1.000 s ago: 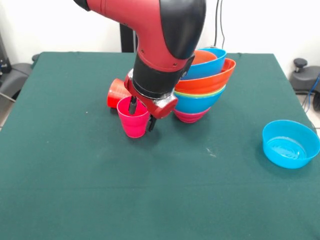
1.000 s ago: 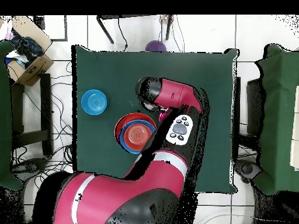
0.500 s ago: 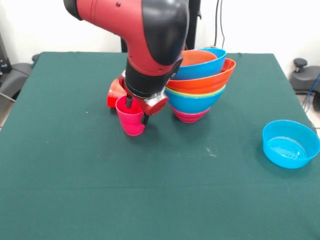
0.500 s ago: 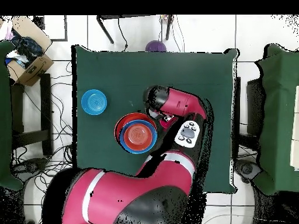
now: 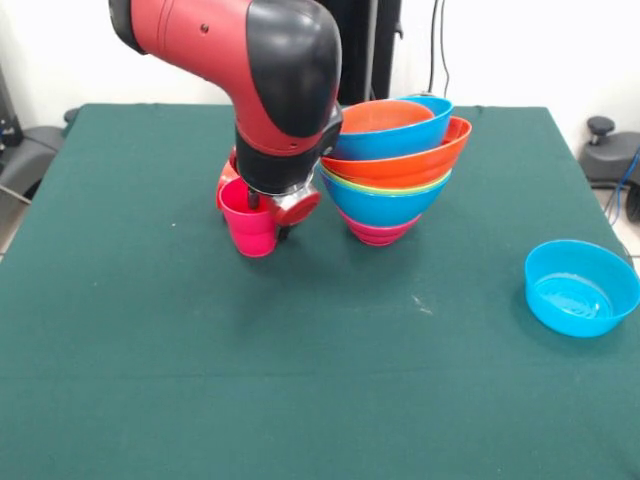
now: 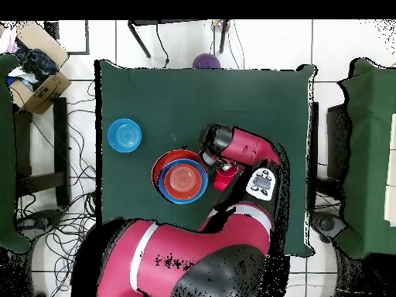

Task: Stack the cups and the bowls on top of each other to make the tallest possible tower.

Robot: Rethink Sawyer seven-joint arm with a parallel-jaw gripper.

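Note:
My gripper [image 5: 267,218] is open around the wall of the pink cup [image 5: 246,228], with one finger inside the rim and the other outside. The cup stands upright just left of the tower [image 5: 392,170]. That tower is a nested pile of bowls: magenta at the bottom, then blue, lime green, large orange and blue, with a small orange bowl inside the top. A sliver of the red-orange cup [image 5: 224,187] shows behind the pink one. In the overhead view the pink cup [image 6: 223,178] sits right of the tower [image 6: 180,177], under the gripper [image 6: 224,165].
A lone light blue bowl [image 5: 582,287] rests upright near the table's right edge in the front view, and it shows again as the blue bowl [image 6: 124,134] in the overhead view. A cardboard box [image 6: 35,66] stands off the table.
The gripper has moved the pink cup left and toward the table's far side, up against the red-orange cup. The tower and the lone blue bowl have not moved.

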